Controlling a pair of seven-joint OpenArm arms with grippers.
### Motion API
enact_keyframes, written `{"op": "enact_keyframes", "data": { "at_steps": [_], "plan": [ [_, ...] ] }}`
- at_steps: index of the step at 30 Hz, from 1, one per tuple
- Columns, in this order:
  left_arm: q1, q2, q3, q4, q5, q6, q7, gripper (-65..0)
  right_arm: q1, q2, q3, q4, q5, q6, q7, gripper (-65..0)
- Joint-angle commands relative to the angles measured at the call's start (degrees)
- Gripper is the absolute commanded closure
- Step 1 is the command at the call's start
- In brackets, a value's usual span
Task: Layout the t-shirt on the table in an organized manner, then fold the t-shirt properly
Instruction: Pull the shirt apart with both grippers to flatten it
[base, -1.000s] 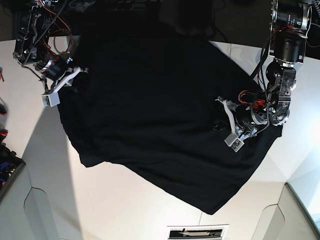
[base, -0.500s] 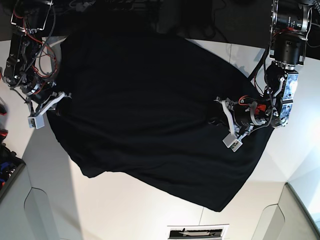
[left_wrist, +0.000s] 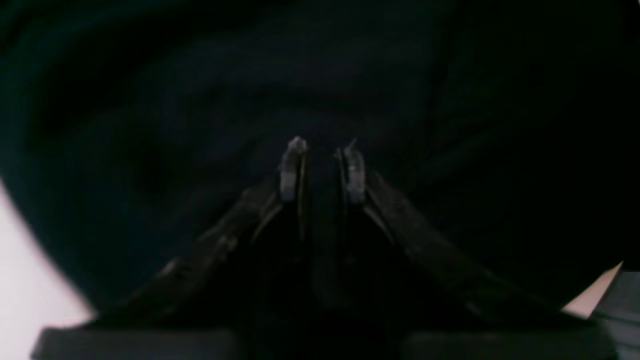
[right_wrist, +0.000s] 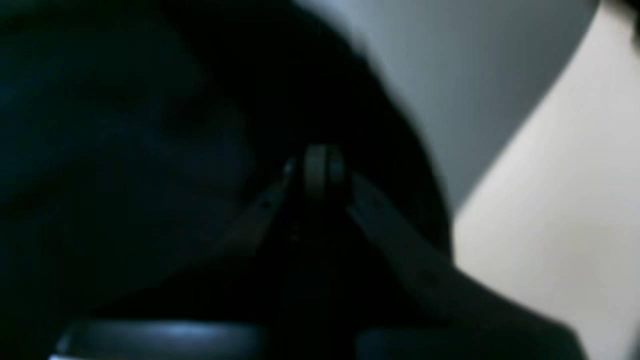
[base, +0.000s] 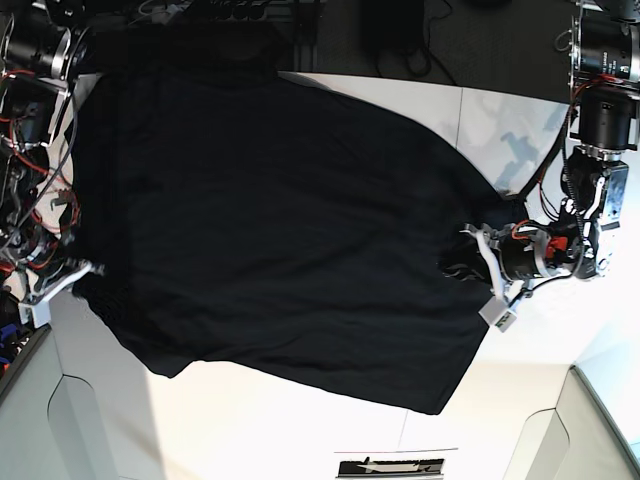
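Observation:
The t-shirt (base: 280, 220) lies spread with its plain black side up across the white table (base: 250, 420). At the shirt's right edge, my left gripper (base: 472, 268) is part open and empty above the cloth. In the left wrist view, black cloth lies beyond the parted, empty fingers (left_wrist: 295, 167) of that gripper (left_wrist: 324, 160), and the t-shirt (left_wrist: 200, 100) fills the frame. My right gripper (base: 88, 270) pinches the shirt's left edge. The right wrist view is blurred; there the right gripper (right_wrist: 325, 170) is shut, with the t-shirt (right_wrist: 100, 125) to its left and table (right_wrist: 550, 200) to its right.
A flat dark plate with a label (base: 395, 465) lies at the table's near edge. Grey angled panels (base: 80, 430) sit at both near corners. Small coloured items (base: 8, 335) lie at the far left. Dark equipment and cables (base: 400, 30) line the back.
The right arm swung left and toward the near edge, dragging the shirt's left edge with it. The left arm shifted right with no cloth in its gripper. The shirt now lies wider and flatter.

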Motion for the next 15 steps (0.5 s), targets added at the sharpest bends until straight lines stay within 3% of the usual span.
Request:
{"op": "enact_keyframes", "data": {
  "at_steps": [1,6,11,15],
  "plan": [
    [-1.5,-1.6,-0.4,1.3,-1.3,-0.1,0.3,-13.2,1.2,1.8,0.3,1.3,2.1,0.2,0.5,0.0],
    [0.2,-7.6,-0.4,3.0,-8.4,-0.1,3.2,-13.2,-0.6,2.8,0.7,7.8,7.2,0.2,-4.4,0.0],
    [7.9,-14.1,-0.4,10.8,-8.9,-0.1,4.9,-13.1,-6.7,2.7,0.7,17.2,9.0,0.2,-6.3,0.0],
    [14.3,-15.5,-0.4,19.3,-8.2,-0.1,4.8,-13.1,-9.9,2.6,0.7,19.4,9.0,0.2,-6.1,0.0]
  ]
}}
